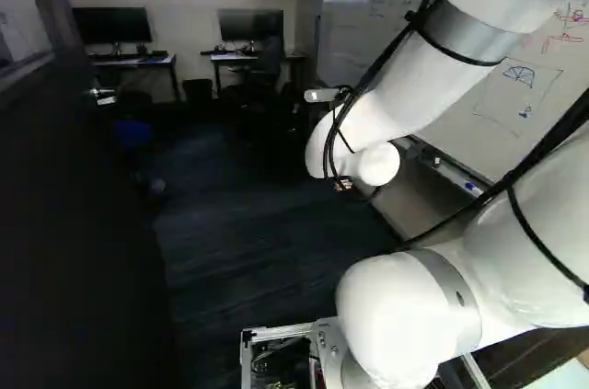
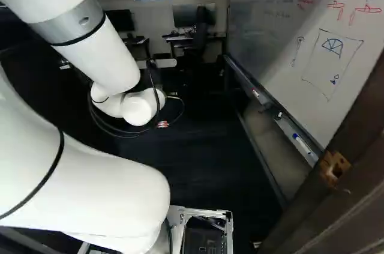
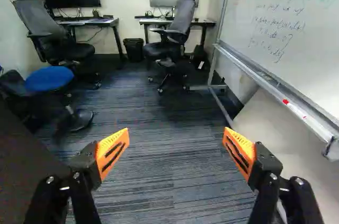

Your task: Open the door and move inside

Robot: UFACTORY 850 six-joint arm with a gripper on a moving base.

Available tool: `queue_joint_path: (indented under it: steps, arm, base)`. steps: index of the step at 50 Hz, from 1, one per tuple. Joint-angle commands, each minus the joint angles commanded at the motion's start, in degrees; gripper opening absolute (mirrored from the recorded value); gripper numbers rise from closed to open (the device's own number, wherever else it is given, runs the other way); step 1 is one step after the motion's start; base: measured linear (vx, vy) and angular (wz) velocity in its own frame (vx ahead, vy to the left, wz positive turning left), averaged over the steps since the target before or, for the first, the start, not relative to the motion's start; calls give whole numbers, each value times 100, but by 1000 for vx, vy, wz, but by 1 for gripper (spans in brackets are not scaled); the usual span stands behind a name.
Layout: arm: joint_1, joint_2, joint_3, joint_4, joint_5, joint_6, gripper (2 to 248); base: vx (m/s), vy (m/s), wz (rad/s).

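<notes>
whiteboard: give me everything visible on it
The whiteboard is a large, glossy white panel; a window reflection shows in it. It stands upright along the side of the room, with a metal-looking frame and a stand foot on the carpet. A tray along its lower edge holds markers, one with a blue part. Red sketches, a blue fan-shaped figure inside a drawn outline, and dark handwriting cover parts of it. I see nothing gripping it.

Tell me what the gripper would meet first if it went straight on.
Probably the floor, a little short of the chair ahead; the way there looks free, though depth is unclear.
</notes>
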Motion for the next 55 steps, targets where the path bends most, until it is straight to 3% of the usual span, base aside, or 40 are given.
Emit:
queue_joint_path:
  steps: [55]
  arm:
    - [0,0,0,0,0,0,247]
  base:
    - [239,6,-4]
